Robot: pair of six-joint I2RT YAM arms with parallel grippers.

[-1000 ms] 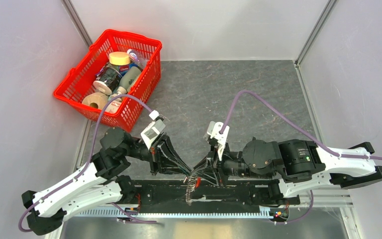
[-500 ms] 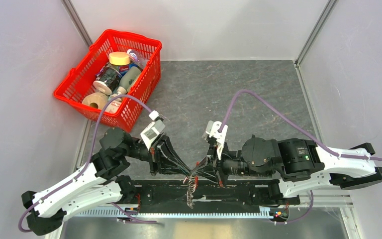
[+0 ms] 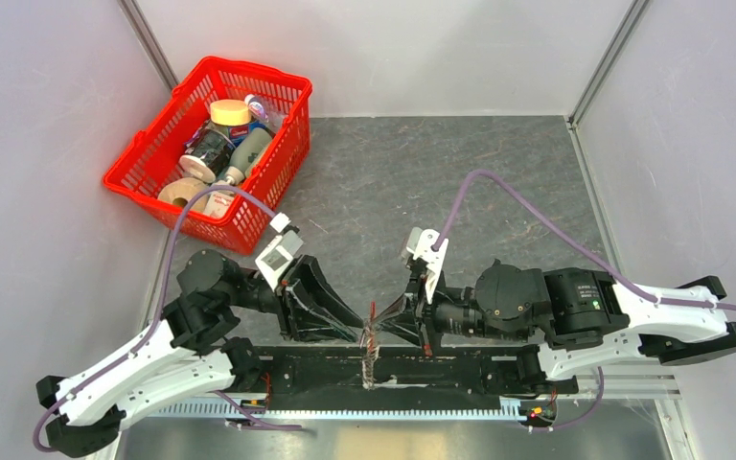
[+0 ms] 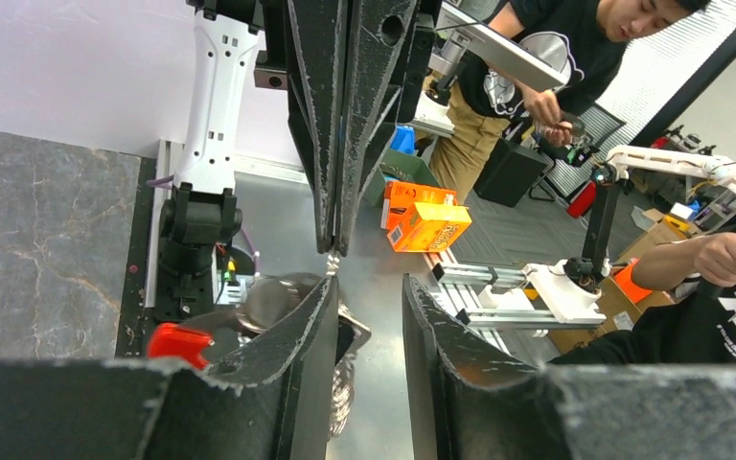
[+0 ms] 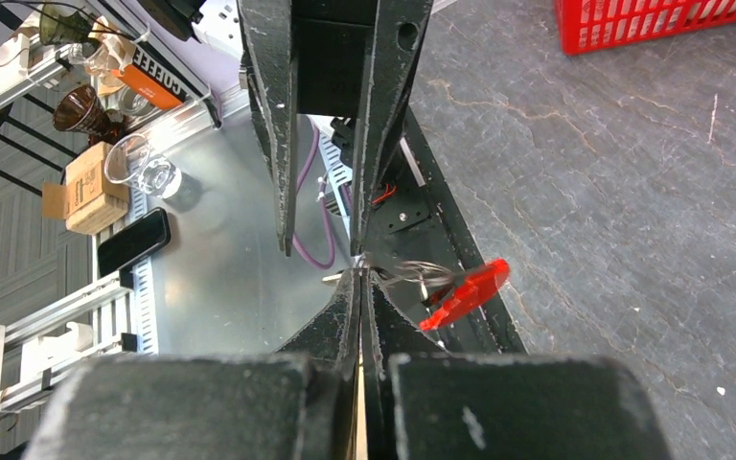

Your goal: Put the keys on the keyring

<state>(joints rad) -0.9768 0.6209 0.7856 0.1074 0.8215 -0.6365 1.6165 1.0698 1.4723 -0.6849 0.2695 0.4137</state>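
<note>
Grey surface (image 3: 422,172) fills the middle, with a red basket (image 3: 211,153) in the far left corner, well away from the work. Both arms meet tip to tip at the near edge, above the black bar (image 3: 460,369) they are bolted to. The keyring (image 3: 371,350) hangs between the two tips. Its long way runs from the tips down toward the near edge. Its red tag (image 5: 465,292) sticks out at the top, on the far side.

The right fingers (image 5: 350,316) are pressed tight together. I think they pinch the thin wire of the keyring at its top end. The left fingers (image 4: 307,355) stand apart with nothing between them. The keyring lies just beside one of them, not in the gap.

I cannot pick out the keys in any view. The left arm is the free one and it is right next to the ring. It would need to slide sideways to get the wire inside its gap.
</note>
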